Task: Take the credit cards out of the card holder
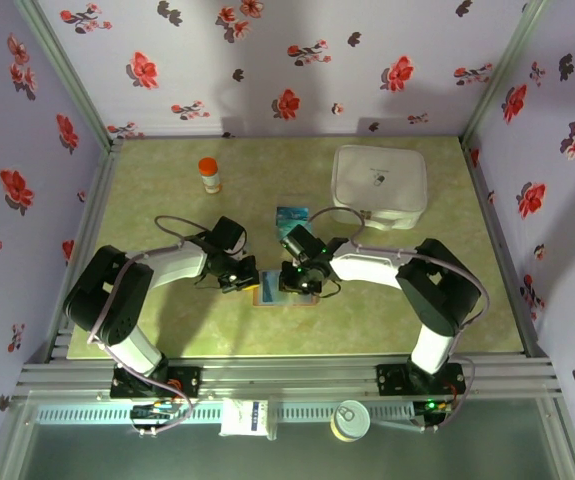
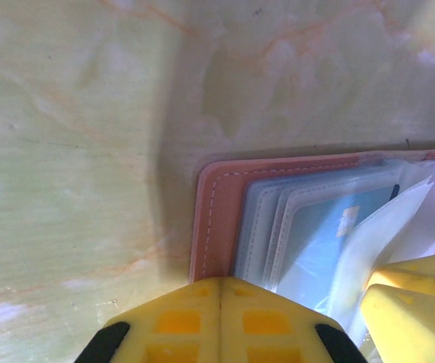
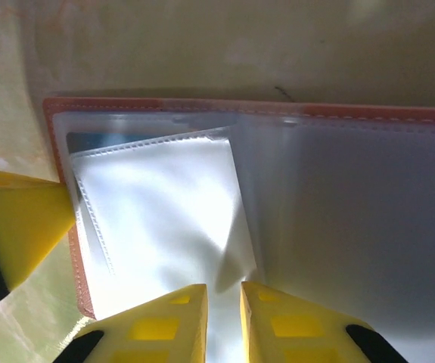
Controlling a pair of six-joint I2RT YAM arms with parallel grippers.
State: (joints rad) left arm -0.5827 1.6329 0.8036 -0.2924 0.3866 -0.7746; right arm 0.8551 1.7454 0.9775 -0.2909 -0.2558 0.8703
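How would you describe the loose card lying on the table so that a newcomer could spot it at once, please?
Find the large white square container at the back right of the green table. Just left of it, toward the middle, a small teal-blue card lies flat. Unlike the brown card holder nearer the front, it lies loose on the bare surface.

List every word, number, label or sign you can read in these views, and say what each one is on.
No text here is readable.
white lidded container: small dark mark on the lid, too small to read.
orange-capped bottle: pale label, too small to read.
teal card inside the card holder: yellowish patch, blurred behind the clear sleeve.
white packet by the near rail: blue print, too small to read.
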